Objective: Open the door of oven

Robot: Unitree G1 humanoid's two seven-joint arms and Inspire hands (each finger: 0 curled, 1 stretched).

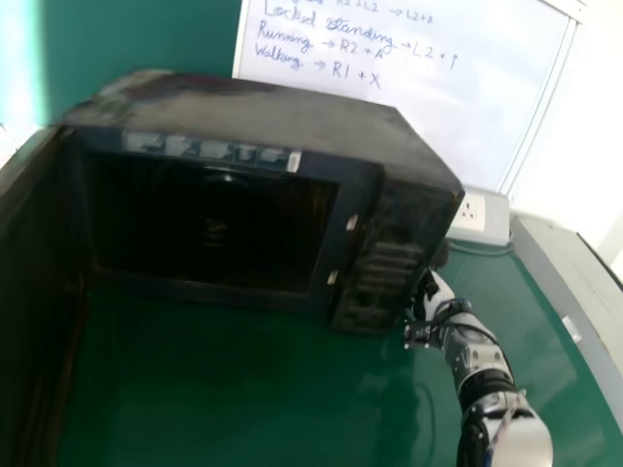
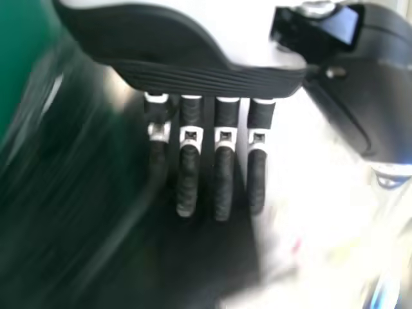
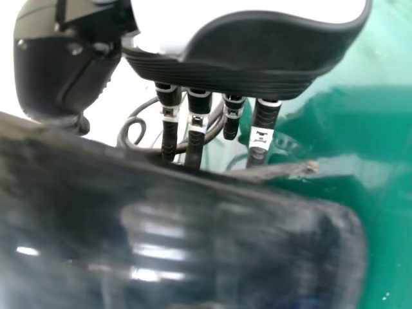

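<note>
Oven: on the green tabletop (image 1: 224,389), its dark opening (image 1: 214,229) facing the robot; the oven (image 1: 263,107) has its control panel (image 1: 378,282) at the right.
Door: the dark panel at the head view's left looks to be the door (image 1: 34,292), standing open from the oven's left front edge and running toward the robot.
Left hand: wide, fingers straight; the left hand (image 2: 206,77) is beside a large dark surface, probably the door, so it seems the nearer hand.
Right hand: the right hand (image 1: 438,290) is beside the oven's right side, past the control panel, fingers extended and loose; well apart from the door, perhaps placed to steady the oven.
Next move: likely a small outward push by the left hand, or backing off if the gap is enough.
Hard to make out: whether either hand touches; the right fingertips are partly hidden by the oven's edge, and the door's near end is cut off.
</note>
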